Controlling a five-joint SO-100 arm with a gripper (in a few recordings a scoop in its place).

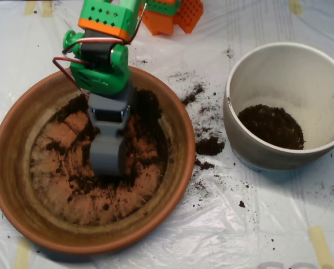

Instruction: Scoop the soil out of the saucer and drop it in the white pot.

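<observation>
Orange-brown saucer point(10, 168); dark brown-black soil point(270, 126); off-white pot point(256, 148); grey pincer point(107, 157); green-and-orange arm point(102, 50)

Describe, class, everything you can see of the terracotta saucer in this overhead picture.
The saucer is a large, round, shallow terracotta dish, orange-brown with a wide sloping rim. It sits flat on the plastic-covered table at the left, apart from the white pot. Its floor is smeared with a thin brown film, with dark soil clumped mostly along the upper and right inner edge. The grey hand of the green arm reaches down over its centre.
</observation>
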